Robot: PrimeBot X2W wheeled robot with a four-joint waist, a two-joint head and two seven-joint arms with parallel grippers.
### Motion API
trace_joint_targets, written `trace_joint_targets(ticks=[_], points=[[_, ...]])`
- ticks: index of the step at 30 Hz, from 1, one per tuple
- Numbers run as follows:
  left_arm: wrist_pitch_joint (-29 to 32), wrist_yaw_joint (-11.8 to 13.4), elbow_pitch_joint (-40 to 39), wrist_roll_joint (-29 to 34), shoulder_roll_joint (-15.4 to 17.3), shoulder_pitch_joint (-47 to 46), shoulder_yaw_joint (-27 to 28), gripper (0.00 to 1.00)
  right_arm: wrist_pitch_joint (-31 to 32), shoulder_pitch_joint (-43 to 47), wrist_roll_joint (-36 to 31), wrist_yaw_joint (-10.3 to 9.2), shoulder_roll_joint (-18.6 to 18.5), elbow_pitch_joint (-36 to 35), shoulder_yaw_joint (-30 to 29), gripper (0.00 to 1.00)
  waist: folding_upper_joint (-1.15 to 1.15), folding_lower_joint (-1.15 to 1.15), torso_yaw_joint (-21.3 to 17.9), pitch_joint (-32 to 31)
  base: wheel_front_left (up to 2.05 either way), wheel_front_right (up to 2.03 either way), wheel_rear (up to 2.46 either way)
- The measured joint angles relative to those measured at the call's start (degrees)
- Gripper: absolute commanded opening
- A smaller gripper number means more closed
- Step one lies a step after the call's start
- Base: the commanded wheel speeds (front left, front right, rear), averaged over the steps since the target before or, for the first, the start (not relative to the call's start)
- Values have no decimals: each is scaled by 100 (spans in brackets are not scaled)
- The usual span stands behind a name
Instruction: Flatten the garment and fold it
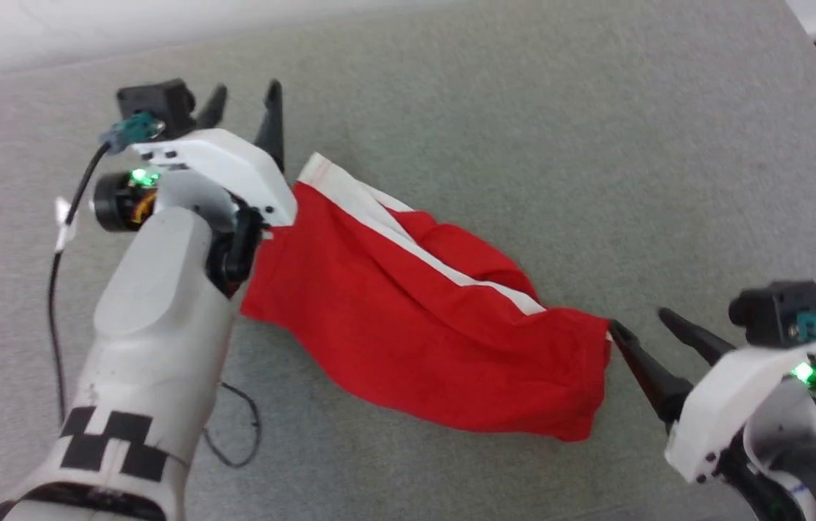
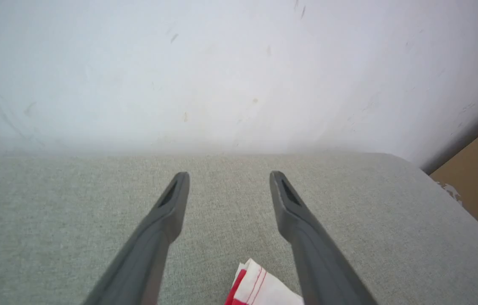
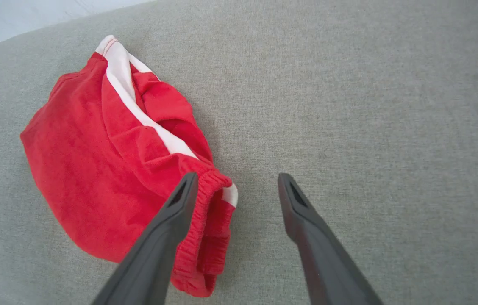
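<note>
The red garment [image 1: 408, 318] with a white side stripe lies crumpled and slanted on the grey surface, its hem corner at the upper left and its gathered waistband at the lower right. My left gripper [image 1: 243, 98] stands open over the hem end, holding nothing; a white-and-red hem corner [image 2: 260, 288] lies on the surface between the bases of its fingers. My right gripper [image 1: 636, 322] is open beside the waistband, its fingers in the air, touching nothing. In the right wrist view the garment [image 3: 107, 169] spreads to the left and the right gripper [image 3: 237, 180] has the waistband corner just inside its left finger.
The grey fabric-covered surface [image 1: 524, 130] stretches around the garment. A pale wall [image 2: 222, 76] rises behind its far edge. The surface's right corner [image 2: 412, 169] falls off toward a brown floor or board. A thin black cable [image 1: 234, 434] lies by my left forearm.
</note>
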Motion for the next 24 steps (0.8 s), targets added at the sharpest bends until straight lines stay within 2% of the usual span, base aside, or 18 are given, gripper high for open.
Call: trace_joint_targets(ticks=[6,13,19,24], points=[[-821,7,-827,294,345,745,-58,100,247,586,-1083,0,222,-435,-110,100,0,-1,235,-358,0,0,0],[-977,494,-2741,834,658,2379,125,100,602,962,-1692,0,486,-542,2,100,0,-1,593,-717,0,0,0],[-978,777,-3911,860,573,3855,468,100,694,873,-1951,0,548,104,-152,100,0,-1,885,-876,0,0,0],[-978,839,-4409,927,460,4353,503,100,700,692,-2006,0,563,812,-489,100,0,0,1102,-899,0,0,0]])
